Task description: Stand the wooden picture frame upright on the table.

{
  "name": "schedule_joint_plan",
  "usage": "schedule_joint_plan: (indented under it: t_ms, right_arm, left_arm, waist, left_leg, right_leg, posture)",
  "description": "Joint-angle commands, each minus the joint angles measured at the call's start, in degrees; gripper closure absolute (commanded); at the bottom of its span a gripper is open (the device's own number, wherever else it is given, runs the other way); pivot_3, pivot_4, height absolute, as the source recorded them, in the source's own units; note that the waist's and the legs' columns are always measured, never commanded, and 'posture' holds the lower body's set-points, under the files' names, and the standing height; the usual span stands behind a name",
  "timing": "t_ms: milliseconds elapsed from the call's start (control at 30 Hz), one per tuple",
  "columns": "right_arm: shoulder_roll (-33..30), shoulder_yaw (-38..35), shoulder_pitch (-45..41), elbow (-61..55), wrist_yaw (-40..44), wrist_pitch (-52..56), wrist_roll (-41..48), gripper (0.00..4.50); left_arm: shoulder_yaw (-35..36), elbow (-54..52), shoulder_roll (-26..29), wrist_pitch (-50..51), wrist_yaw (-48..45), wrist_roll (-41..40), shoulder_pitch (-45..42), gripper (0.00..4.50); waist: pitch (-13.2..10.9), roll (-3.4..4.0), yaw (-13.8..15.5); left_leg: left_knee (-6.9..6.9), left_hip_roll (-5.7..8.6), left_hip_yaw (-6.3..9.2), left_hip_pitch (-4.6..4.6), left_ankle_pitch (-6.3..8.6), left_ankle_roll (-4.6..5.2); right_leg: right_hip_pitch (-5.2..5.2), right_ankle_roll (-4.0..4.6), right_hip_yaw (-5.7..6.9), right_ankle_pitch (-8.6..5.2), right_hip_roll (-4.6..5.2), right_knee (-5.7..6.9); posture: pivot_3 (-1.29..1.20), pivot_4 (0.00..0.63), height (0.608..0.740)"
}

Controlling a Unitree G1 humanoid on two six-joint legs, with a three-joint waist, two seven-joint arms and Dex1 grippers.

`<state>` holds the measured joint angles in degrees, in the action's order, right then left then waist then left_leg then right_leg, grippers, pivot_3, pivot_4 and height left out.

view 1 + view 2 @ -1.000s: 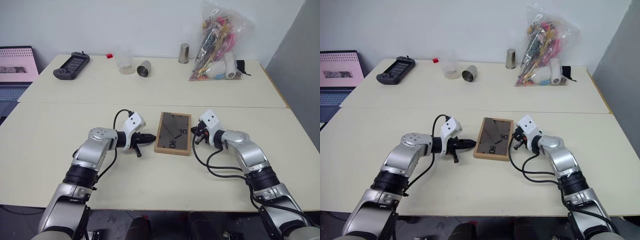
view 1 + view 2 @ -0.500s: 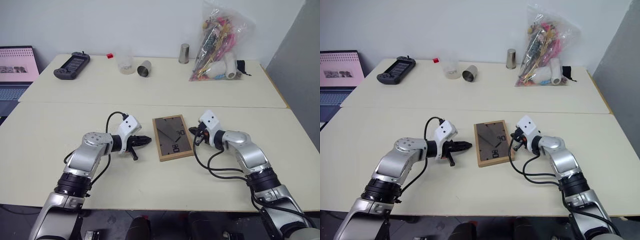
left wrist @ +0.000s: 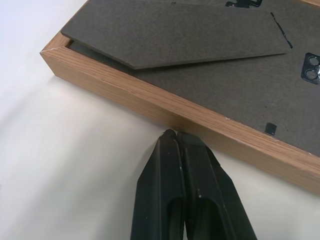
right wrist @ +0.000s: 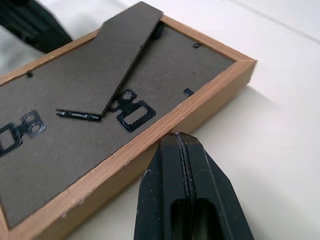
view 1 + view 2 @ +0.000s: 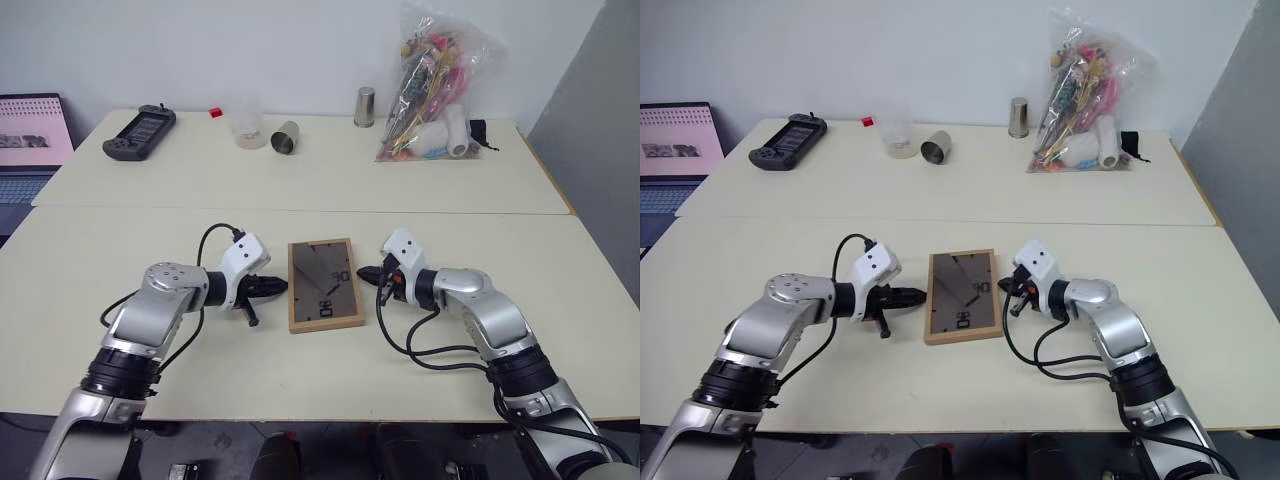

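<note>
Both end effectors have their fingers pressed together, empty. The left end effector (image 5: 278, 287) sits at 9 o'clock of the one wooden picture frame (image 5: 324, 284), the right end effector (image 5: 366, 272) at 3 o'clock. The frame lies back-up on the table (image 5: 300, 380); black marks read "40". Wrist views show two metal hangers (image 4: 131, 110).

One wooden picture frame (image 5: 325, 284), two metal cups (image 5: 287, 138), one handheld console (image 5: 138, 132), one plastic bag (image 5: 432, 88), one laptop (image 5: 30, 146)
</note>
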<state>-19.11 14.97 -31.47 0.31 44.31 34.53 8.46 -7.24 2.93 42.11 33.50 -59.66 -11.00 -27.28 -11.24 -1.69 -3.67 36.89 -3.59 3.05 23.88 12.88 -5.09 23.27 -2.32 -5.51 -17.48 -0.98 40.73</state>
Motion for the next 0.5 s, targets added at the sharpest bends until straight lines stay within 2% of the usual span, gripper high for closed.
schedule_joint_plan:
  t_ms: [33,333,500]
  right_arm:
    - [0.23,1.92,-0.11,-3.67,3.46,-0.26,2.04,4.5]
    - [0.01,2.37,-0.21,-3.6,4.72,0.29,1.66,4.5]
    - [-3.3,2.07,0.33,-2.84,4.98,-1.08,-0.33,4.5]
  left_arm:
    - [1.1,-3.96,2.07,0.21,-2.29,-1.72,0.09,4.45]
    - [0.98,-6.96,5.38,1.31,-5.13,-2.46,3.59,4.45]
    - [3.64,-3.06,5.38,-1.31,-2.31,-1.28,3.21,4.45]
  waist:
    - [0.0,0.0,0.03]
    - [0.0,0.0,-0.18]
    - [0.0,0.0,0.03]
  left_leg:
    - [0.0,0.0,0.0,0.0,0.0,0.0]
    - [-0.03,-0.01,0.0,-0.01,0.0,0.0]
    - [-0.02,-0.01,-0.01,0.0,0.0,0.0]
  right_leg:
    - [0.0,0.0,0.0,0.0,0.0,-0.01]
    - [0.01,0.06,0.01,-0.04,-0.01,0.01]
    - [0.01,0.06,0.01,-0.04,0.0,-0.01]
  posture:
    - [0.0,0.15,0.74]
    - [0.0,0.15,0.74]
    - [0.0,0.15,0.74]
